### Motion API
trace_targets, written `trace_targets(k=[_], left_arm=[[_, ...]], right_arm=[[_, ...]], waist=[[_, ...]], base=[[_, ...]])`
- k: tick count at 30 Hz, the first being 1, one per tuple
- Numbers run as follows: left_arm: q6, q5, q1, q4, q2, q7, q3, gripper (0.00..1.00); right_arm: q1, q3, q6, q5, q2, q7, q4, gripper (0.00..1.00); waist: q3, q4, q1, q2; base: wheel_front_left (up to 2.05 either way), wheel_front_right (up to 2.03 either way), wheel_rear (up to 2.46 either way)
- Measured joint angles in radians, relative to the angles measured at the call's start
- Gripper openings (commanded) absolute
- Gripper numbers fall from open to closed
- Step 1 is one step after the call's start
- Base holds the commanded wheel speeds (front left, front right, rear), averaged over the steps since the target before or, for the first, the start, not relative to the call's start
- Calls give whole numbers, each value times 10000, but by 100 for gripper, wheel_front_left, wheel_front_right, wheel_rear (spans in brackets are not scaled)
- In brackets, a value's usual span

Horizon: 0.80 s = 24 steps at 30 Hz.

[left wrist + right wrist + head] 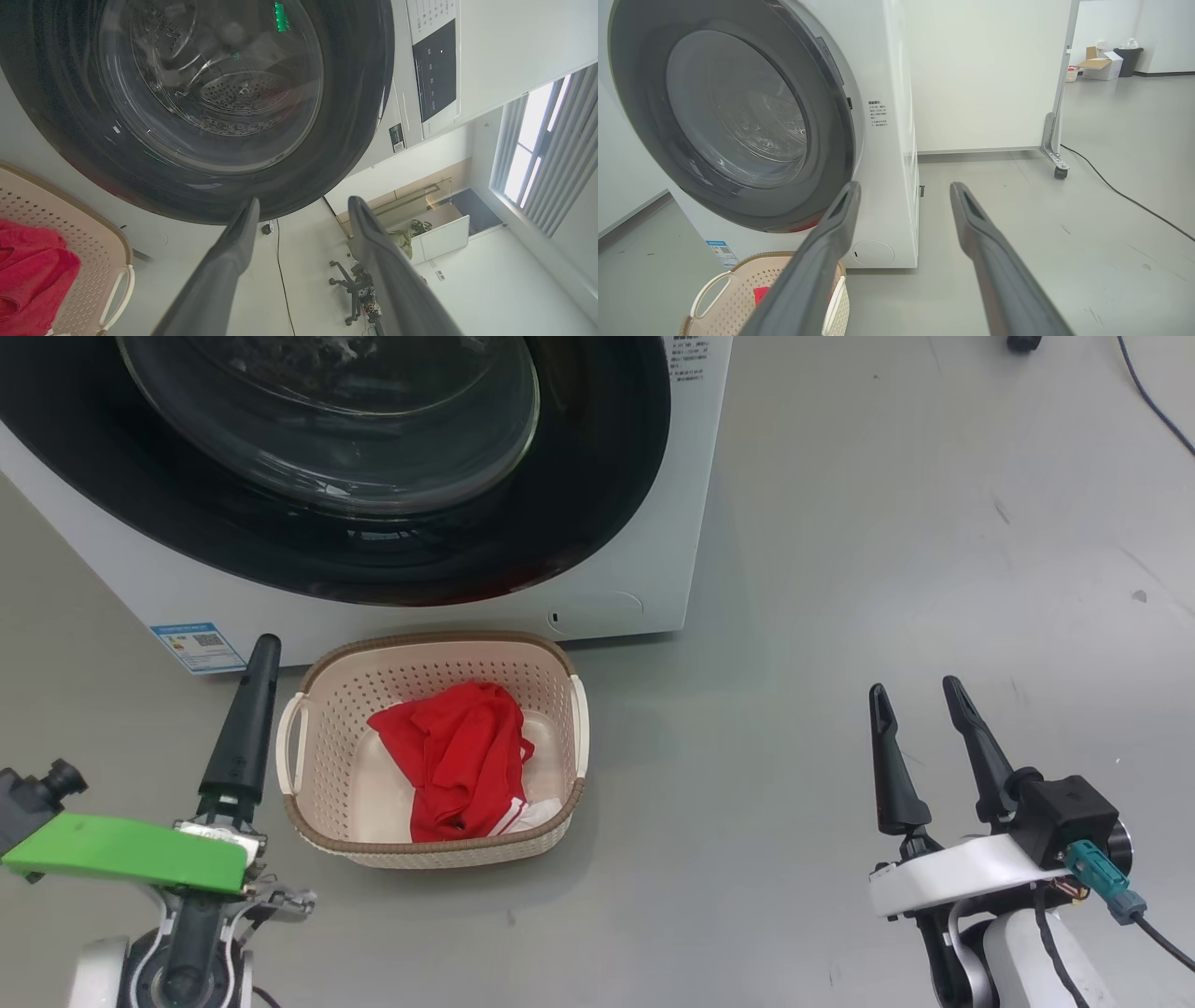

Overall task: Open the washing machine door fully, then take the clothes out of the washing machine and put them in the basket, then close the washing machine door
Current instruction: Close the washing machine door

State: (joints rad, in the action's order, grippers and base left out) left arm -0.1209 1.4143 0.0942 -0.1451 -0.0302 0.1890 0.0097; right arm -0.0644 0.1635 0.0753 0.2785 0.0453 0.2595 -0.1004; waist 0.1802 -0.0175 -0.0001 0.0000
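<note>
The washing machine [616,607] stands white at the top left, and the washing machine door [597,476] lies shut flat against its front, black rim around clear glass. On the floor just before it sits the basket [429,639], with the red clothes [457,756] crumpled inside. My left gripper [264,649] stands left of the basket, turned edge-on; in the left wrist view its jaws [303,203] are open and empty, pointing at the door's lower rim [355,93]. Well right of the basket my right gripper [913,689] is open over bare floor, also empty [906,186].
Grey floor spreads wide to the right of the machine. A dark cable [1153,401] runs across the far right. A wheeled partition panel [1057,140] stands behind the machine, with boxes and a bin [1101,65] beyond. An office chair [350,284] shows far off.
</note>
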Motion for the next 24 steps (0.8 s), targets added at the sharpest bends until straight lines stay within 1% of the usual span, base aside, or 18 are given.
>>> trace_targets(k=[2, 7, 10, 11, 13, 17, 19, 24], left_arm=[[0, -692, -32, -184, -29, -238, -230, 100], [0, -2698, -332, -295, -669, -965, -662, 100], [-2, -4061, -618, -190, -1085, -1432, -830, 100], [-2, -4541, -721, -148, -1271, -1569, -882, 100], [-2, -5904, -919, -59, -1778, -1868, -1034, 100], [73, -7106, -1226, 35, -1868, -2378, -1162, 100], [311, -7843, -1328, 71, -1971, -2615, -1296, 100], [869, -8585, -1651, 274, -1881, -3091, -1509, 100]], right_arm=[[112, 2, 0, -17, -2, -2, -27, 100], [367, 59, 0, -86, -6, -2, -59, 100], [519, 105, -13, -86, -6, -2, -65, 100], [574, 125, -65, -86, -8, -2, -65, 100], [667, 151, -67, -86, -6, -2, -56, 100], [797, 201, -75, -86, -13, -2, -12, 100], [845, 199, -77, -90, -12, -2, 29, 100], [1048, 199, -113, -94, -15, -2, 67, 100]], waist=[[-178, 46, 0, 0], [-618, 136, 0, 0], [-868, 169, 0, 0], [-946, 178, 0, 0], [-1083, 191, 0, 0], [-1249, 199, 0, 0], [-1274, 194, 0, 0], [-1325, 175, 0, 0]], base=[[0, 0, 0], [0, 0, 0], [0, 0, 0], [0, 0, 0], [0, 0, 0], [0, 0, 0], [0, 0, 0], [0, 0, 0]])
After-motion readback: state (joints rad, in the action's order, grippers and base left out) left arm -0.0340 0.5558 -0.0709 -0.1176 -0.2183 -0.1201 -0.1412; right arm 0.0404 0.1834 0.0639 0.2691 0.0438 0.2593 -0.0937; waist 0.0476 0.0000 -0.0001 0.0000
